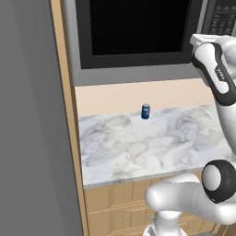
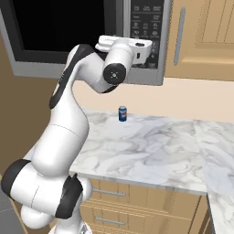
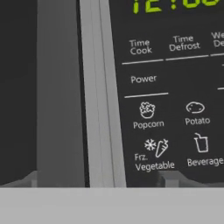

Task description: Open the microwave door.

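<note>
Claw (image 3: pixel 99 178) sits close up against the front of the microwave (image 2: pixel 137 75), its two dark finger tips (image 3: pixel 30 179) just poking up at the bottom of the hand view, spread wide apart. One tip lies low over the black glass side, the other low over the keypad (image 3: pixel 170 100), under the "Frz. Vegetable" and "Beverage" labels. Between them, running top to bottom of that view, stands the door's dark grey border, and just beside it the handle, a pale grey vertical bar where the microwave door meets the keypad. Handle is thus inside the span of the open fingers, about midway between the two tips; whether any finger touches it cannot be told. Green clock digits (image 3: pixel 175 5) are cut off at the top edge. From the right base view the hand (image 2: pixel 132 48) is raised level with the lower part of the keypad strip, arm (image 2: pixel 77 100) bent up from the lower left. Microwave door (image 1: pixel 133 34) appears flush and closed, its large black window spanning the upper part of the left base view, grey frame below it. Underneath is a marble counter (image 1: pixel 152 143) with a small blue can (image 1: pixel 145 111) standing upright near the back wall, well below the hand. Wooden cupboard (image 2: pixel 205 36) stands to the right of the microwave.
</note>
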Tool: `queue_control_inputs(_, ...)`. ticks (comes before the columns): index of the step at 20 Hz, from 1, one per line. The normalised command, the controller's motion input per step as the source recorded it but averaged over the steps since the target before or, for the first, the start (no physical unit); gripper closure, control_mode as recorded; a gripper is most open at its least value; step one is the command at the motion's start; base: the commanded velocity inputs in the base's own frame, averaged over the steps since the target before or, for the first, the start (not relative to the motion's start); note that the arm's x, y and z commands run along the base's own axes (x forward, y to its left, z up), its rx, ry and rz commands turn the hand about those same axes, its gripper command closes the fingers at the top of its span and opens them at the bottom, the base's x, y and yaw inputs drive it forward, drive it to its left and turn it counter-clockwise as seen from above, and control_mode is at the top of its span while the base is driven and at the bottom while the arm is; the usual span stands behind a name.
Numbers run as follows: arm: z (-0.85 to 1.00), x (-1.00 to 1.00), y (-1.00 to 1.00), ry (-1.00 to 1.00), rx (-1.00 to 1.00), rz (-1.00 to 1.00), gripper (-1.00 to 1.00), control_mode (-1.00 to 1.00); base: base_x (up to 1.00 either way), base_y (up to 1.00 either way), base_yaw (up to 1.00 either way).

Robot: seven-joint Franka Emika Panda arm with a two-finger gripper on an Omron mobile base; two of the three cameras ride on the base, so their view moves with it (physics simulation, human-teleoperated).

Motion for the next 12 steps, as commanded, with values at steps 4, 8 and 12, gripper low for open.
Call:
queue_control_inputs(4,0.0,0.12,0.0,0.03,0.0,0.0,1.0,-1.0,0.0,0.0,0.0)
queue_control_inputs(8,0.0,0.0,0.0,0.0,0.0,0.0,1.0,-1.0,0.0,0.0,0.0)
queue_control_inputs(12,0.0,-0.25,0.0,0.0,0.0,0.0,1.0,-1.0,0.0,0.0,0.0)
